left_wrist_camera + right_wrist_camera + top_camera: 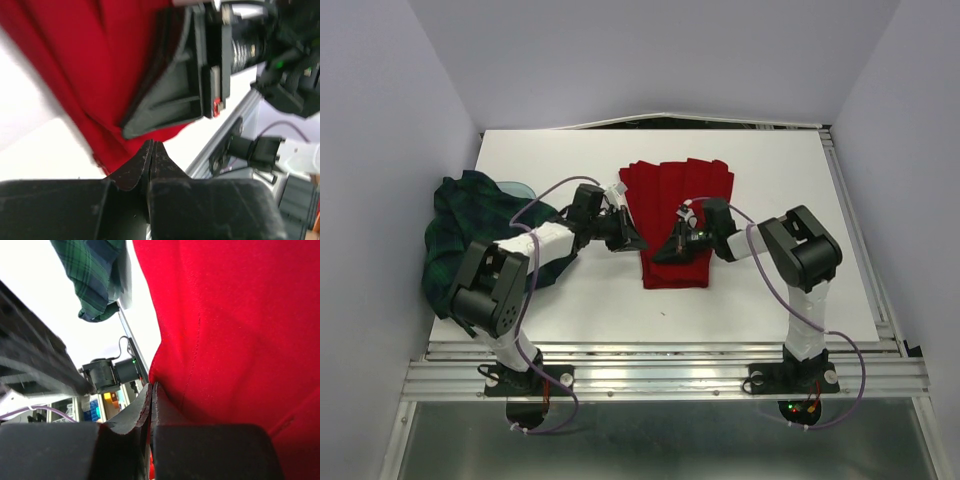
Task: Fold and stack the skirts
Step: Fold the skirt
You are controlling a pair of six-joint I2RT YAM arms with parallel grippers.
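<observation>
Metal rails (670,372) nearest. White table (780,200) between pale walls (380,150). Red skirt (675,200) flat mid-table. Plaid skirt (460,225) heaped at left edge. Right end effector (151,386) pinches red skirt. Left end effector (151,145) closed at its edge, grip unclear.

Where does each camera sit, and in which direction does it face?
Top external: above and behind the robot, facing down at the white table; left arm and right arm show.
Left wrist: on the left arm, facing the red pleated cloth skirt and the right gripper; its own left gripper shows, shut.
Right wrist: on the right arm, facing the red skirt and the dark green and navy plaid cloth skirt; the right gripper shows, pinching red cloth.
Shared: both wrist views show the red skirt.
</observation>
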